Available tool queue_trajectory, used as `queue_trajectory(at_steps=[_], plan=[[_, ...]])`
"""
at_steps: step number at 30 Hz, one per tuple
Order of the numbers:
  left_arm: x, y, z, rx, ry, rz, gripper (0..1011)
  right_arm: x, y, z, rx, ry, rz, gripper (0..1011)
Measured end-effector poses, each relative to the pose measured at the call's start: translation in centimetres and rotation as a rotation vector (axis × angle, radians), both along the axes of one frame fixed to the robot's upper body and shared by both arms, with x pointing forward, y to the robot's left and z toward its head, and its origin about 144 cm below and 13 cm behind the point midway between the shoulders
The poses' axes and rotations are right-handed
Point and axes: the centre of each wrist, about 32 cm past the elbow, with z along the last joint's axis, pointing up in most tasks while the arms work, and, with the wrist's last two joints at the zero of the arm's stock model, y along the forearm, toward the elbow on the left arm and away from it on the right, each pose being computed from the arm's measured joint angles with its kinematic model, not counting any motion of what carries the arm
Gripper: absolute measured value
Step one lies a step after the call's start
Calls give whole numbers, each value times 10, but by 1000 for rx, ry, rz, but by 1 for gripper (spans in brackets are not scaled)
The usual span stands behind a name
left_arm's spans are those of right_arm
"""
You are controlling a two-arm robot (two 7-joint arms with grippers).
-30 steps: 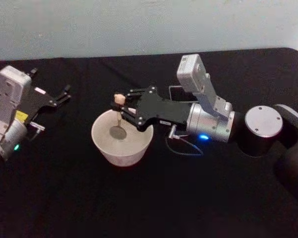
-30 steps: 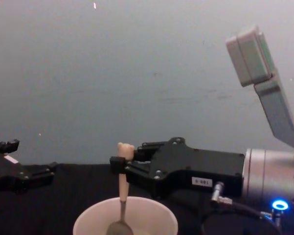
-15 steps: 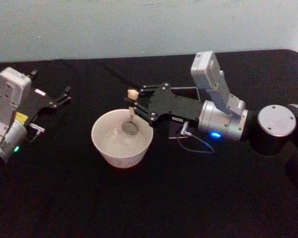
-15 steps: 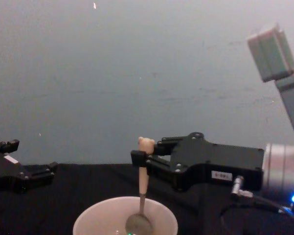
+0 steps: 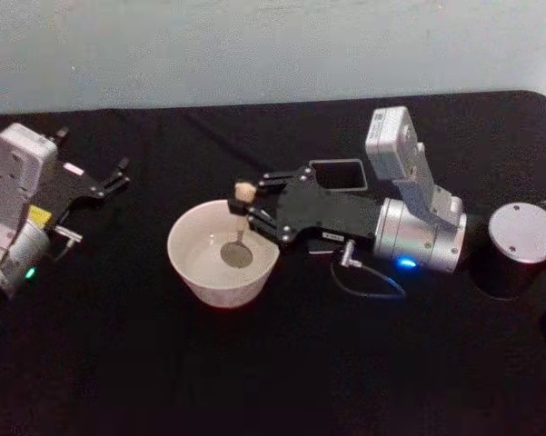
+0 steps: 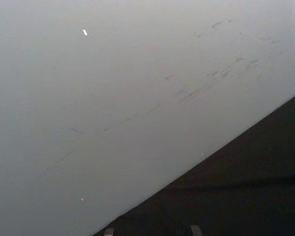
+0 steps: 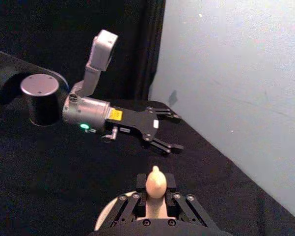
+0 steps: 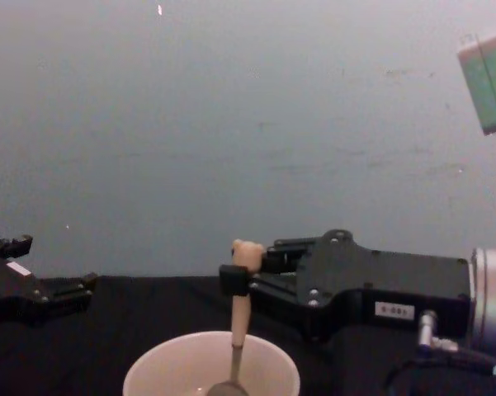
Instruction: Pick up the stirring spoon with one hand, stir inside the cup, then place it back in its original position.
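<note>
Idling at the left of the bench (image 5: 254, 372), the left gripper (image 5: 120, 174) is released, fingers spread. Mid-bench, the spoon (image 5: 242, 227) stands nearly upright with its dark bowl inside the cup (image 5: 220, 289). The right gripper (image 5: 252, 209) grasps its handle near the top.

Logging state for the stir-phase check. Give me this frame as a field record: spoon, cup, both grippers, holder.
spoon: stirring spoon upright, dark bowl down inside the cup, bear-head knob on top
cup: cream-white cup on the black table
right: right gripper shut on the spoon's handle just below the knob, above the cup's right rim
left: left gripper open, idle at the table's left side
holder: dark square-sided holder behind the right gripper
</note>
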Motion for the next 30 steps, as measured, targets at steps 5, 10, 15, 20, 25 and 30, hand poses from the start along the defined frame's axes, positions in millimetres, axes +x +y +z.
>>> queue_trajectory(at_steps=[5,10,15,20,25,30], plan=[[0,0,0,0,0,0,1001,-3,7,0,2,6,20,212],[0,0,0,0,0,0,1001,-3,14,0,6,9,31,212],[0,0,0,0,0,0,1001,1,23,-1,7,11,21,212],[0,0,0,0,0,0,1001,7,28,-1,7,9,-5,212],[0,0,0,0,0,0,1001,13,29,-2,6,9,-36,212],[0,0,0,0,0,0,1001,19,25,-2,4,6,-62,212]])
